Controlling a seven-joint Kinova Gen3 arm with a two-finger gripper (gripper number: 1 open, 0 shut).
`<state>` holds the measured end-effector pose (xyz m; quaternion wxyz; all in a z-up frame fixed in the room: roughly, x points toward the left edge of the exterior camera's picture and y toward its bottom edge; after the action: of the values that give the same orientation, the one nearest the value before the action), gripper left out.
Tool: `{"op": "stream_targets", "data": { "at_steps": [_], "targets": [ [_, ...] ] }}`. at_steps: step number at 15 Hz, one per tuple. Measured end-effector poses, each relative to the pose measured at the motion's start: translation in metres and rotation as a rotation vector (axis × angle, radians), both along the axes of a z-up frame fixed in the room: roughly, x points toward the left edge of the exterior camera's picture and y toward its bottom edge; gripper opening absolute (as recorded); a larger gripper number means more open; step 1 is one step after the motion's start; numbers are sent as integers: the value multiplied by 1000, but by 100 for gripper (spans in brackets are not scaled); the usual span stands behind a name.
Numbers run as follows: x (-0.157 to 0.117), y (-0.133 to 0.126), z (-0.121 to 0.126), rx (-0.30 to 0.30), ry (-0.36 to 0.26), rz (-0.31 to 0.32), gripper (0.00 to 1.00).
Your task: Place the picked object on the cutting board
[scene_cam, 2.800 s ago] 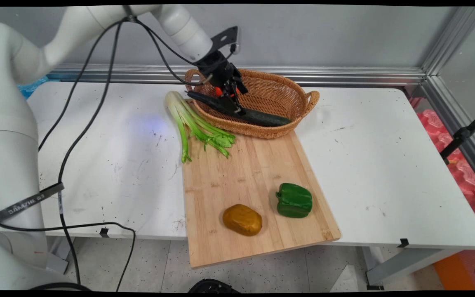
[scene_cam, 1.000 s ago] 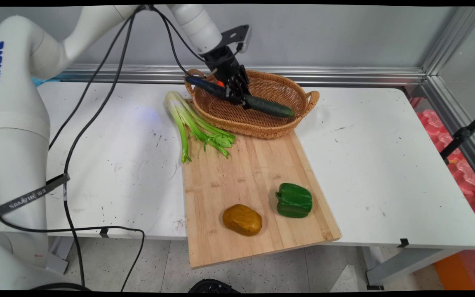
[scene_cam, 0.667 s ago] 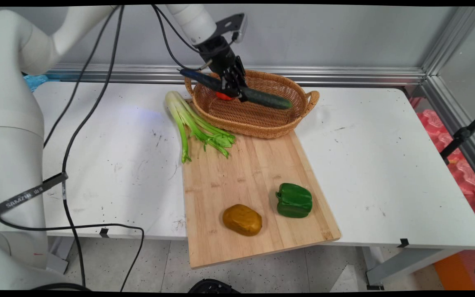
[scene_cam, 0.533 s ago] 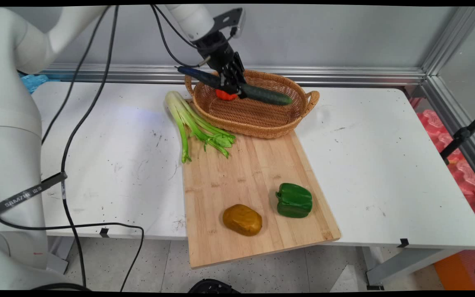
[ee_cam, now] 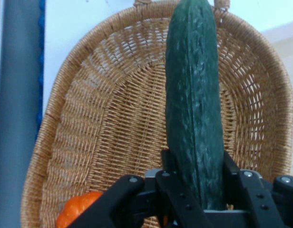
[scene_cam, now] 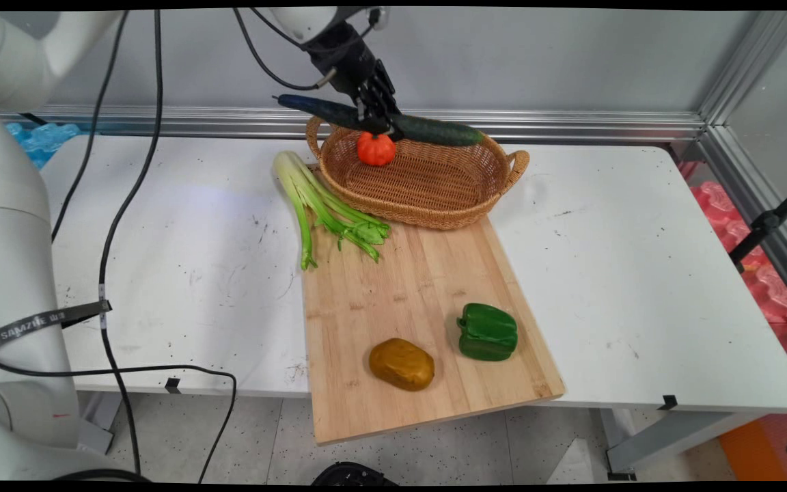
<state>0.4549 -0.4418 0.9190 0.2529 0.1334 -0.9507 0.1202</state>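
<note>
My gripper (scene_cam: 378, 120) is shut on a long dark green cucumber (scene_cam: 427, 130), holding it near its middle, level, in the air above the wicker basket (scene_cam: 427, 205). In the hand view the cucumber (ee_cam: 194, 104) runs up from between the fingers (ee_cam: 171, 175), over the basket (ee_cam: 89, 118). A small orange-red tomato (scene_cam: 376, 148) sits in the basket's left end, just below the gripper, and shows at the hand view's bottom as the tomato (ee_cam: 77, 211).
A wooden cutting board (scene_cam: 400, 287) lies in front of the basket, carrying a green bell pepper (scene_cam: 488, 332) and a brown potato (scene_cam: 401, 363). A celery bunch (scene_cam: 318, 205) lies across the board's far left corner. Black cables (scene_cam: 127, 205) hang at the left.
The gripper has lifted the cucumber out of the basket, rising and moving slightly back. The tomato, formerly hidden behind the gripper, now shows in the basket.
</note>
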Motion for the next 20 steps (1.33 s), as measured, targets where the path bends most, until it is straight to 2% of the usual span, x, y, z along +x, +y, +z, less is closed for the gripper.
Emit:
{"op": "stream_targets", "data": {
  "at_steps": [5, 11, 16, 20],
  "targets": [
    [2, 26, 19, -3, 43, 77, 0],
    [-10, 66, 31, 22, 105, 159, 0],
    [-22, 91, 28, 49, 133, 200, 0],
    [-36, 112, 16, 76, 145, 216, 0]
  ]
}}
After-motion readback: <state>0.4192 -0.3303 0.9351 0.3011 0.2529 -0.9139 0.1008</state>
